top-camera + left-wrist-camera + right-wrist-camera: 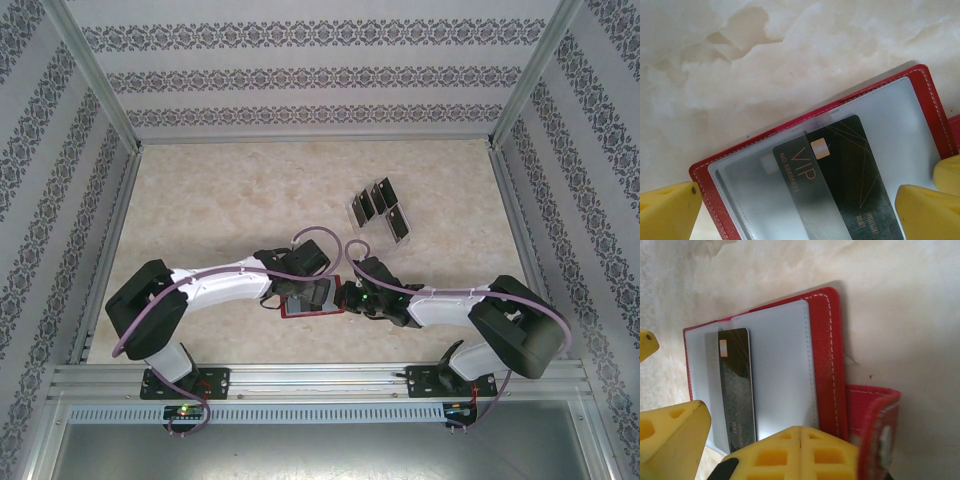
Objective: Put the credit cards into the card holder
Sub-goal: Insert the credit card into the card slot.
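Card holder (934, 110) lies open, one black card (840, 180) seemingly half-pocketed.

Robot test cell, lab-style rig, aluminium profile frame (100, 90), patterned wallpaper panels (310, 80), marble-look desk (250, 200), left arm (210, 285) and right arm (450, 305) bolted to near-edge rail (320, 380).

The red card holder (318, 302) lay open by the worktop's (200, 200) near edge, one black VIP card (840, 175) partly tucked inside. The remaining black cards (381, 209) clustered toward the far right.
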Robot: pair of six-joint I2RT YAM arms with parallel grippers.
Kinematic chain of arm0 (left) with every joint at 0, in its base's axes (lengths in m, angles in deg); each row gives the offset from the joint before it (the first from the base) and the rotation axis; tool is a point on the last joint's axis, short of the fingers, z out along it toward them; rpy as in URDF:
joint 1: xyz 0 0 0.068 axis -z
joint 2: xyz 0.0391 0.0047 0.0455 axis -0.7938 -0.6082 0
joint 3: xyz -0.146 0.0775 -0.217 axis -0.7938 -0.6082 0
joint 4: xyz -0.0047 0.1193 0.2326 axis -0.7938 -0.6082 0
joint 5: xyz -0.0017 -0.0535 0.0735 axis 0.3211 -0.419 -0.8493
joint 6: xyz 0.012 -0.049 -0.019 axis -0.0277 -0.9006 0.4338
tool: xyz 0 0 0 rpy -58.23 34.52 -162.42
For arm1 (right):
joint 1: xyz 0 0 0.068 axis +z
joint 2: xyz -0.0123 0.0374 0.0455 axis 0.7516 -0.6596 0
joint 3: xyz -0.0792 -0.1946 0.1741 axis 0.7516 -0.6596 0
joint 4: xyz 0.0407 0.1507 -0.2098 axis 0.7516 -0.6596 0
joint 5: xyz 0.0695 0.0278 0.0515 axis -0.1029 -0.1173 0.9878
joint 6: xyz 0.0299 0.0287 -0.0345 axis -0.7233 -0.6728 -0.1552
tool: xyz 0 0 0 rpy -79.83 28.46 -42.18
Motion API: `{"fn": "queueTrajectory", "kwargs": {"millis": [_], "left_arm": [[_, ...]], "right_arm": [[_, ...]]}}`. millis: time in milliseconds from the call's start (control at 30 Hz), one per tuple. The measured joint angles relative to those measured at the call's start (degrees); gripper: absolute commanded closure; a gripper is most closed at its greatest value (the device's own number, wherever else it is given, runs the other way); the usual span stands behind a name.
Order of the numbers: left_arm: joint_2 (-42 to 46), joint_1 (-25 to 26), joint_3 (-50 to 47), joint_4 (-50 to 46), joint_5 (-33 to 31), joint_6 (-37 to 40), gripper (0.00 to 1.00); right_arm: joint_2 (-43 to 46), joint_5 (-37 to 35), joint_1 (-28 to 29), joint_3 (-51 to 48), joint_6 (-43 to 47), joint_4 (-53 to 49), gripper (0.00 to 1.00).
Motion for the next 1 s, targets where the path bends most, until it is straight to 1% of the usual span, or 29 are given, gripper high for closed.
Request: {"fn": "queueTrajectory", "kwargs": {"millis": [467, 1000], "left_arm": [[-4.4, 0.7, 1.6, 0.5, -0.5, -0.7, 0.00], [-6.1, 1.1, 2.5, -0.9, -3.8, -1.0, 0.00]], "right_arm": [[-0.5, 0.0, 0.0, -0.3, -0.4, 1.0, 1.00], [-0.5, 0.0, 0.0, -0.7, -0.7, 1.9, 1.00]]}}
